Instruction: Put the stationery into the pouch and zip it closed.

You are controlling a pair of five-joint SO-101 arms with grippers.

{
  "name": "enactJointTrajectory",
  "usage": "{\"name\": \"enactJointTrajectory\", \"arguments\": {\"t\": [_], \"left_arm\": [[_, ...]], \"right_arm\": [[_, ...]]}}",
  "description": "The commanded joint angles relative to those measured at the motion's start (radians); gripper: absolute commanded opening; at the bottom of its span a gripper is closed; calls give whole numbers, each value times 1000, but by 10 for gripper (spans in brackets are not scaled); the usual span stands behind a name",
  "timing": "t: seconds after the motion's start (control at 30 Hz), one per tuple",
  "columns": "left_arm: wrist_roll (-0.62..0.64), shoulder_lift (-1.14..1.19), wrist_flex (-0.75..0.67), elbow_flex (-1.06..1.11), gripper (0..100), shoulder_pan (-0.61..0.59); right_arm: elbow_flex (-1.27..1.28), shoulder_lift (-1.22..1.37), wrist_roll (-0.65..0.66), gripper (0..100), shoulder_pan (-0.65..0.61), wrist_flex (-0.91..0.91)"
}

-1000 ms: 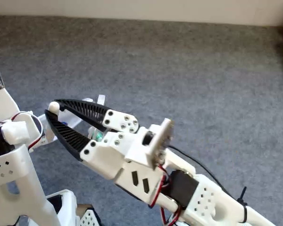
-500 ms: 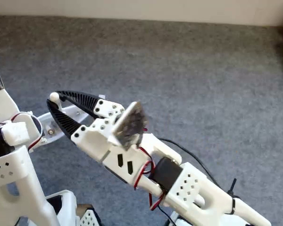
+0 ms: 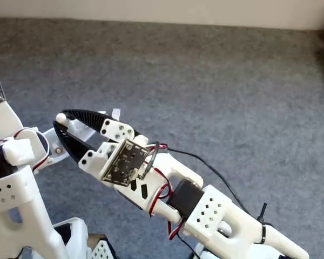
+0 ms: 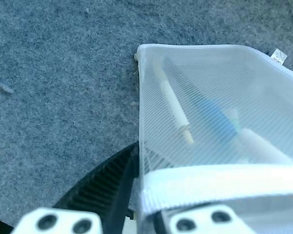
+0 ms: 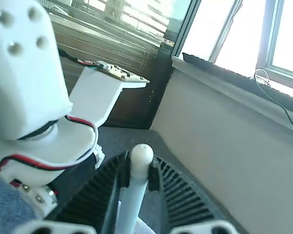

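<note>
the left gripper (image 4: 136, 170) is clenched on the banded edge of a translucent white mesh pouch (image 4: 219, 83), seen over the grey carpeted tabletop (image 4: 53, 73). a slim white pen (image 4: 173, 105), a blue pen (image 4: 216, 121) and a thick white marker (image 4: 261, 148) lie inside the pouch. the right gripper (image 3: 60, 122), just beside the left arm (image 3: 13, 183), grasps a white round-tipped stick (image 5: 136, 190) between its black ribbed fingers (image 5: 185, 190).

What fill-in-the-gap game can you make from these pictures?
The blue pen lies ____ the mesh pouch.
The stick in the right gripper is coloured ____.
The carpet is coloured ____.
Missing words: inside; white; grey.
</note>
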Motion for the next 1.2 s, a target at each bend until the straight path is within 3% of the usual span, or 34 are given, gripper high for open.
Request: {"name": "enactJointTrajectory", "arguments": {"t": [0.0,0.87,1.07,1.17], "left_arm": [[5,28,-20,28,7,8],[5,28,-18,28,7,7],[5,28,-18,28,7,7],[5,28,-20,28,7,7]], "right_arm": [[-15,-1,41,8,8,59],[-16,-1,44,15,8,116],[-16,-1,40,166,8,116],[-16,-1,40,191,8,116]]}}
